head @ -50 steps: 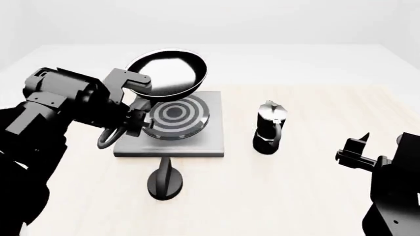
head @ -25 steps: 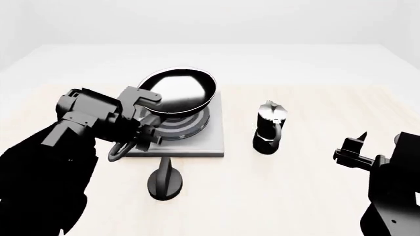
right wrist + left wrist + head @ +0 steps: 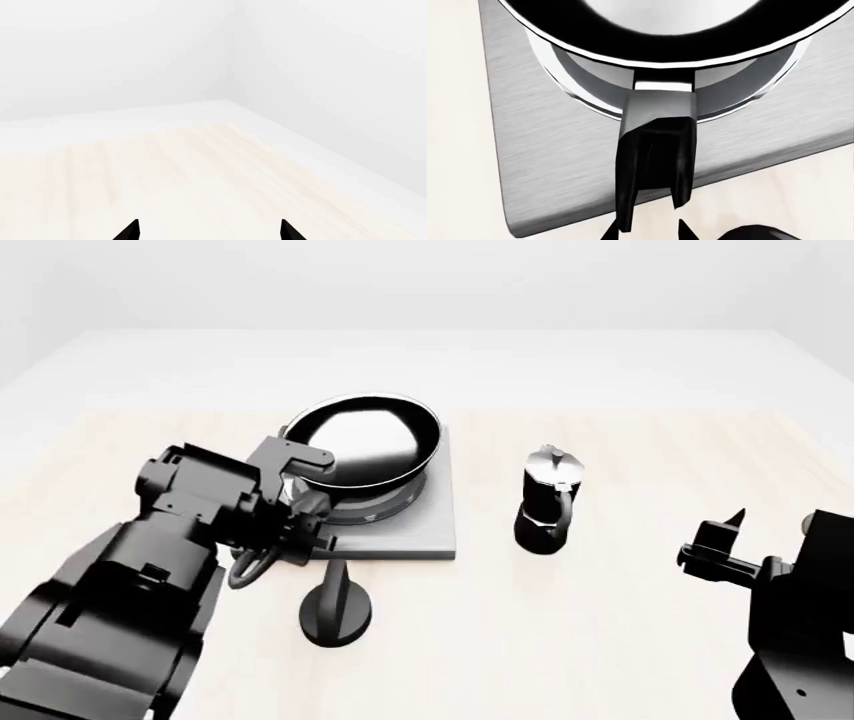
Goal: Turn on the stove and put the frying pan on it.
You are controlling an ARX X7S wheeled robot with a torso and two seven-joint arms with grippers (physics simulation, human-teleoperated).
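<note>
My left gripper [image 3: 287, 530] clamps the frying pan [image 3: 363, 442] by its handle [image 3: 657, 145], so I judge I should settle it level and centred on the stove [image 3: 424, 530] burner before letting go, minding the black knob [image 3: 338, 606] nearby, the moka pot [image 3: 550, 499] beyond, my right gripper [image 3: 208, 231] spread empty.

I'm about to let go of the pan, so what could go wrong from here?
The left gripper holds the frying pan by its handle, which juts past the stove edge; a clumsy release could drag the pan off the burner. Backing away, that arm could also hit the black knob close beside it.
</note>
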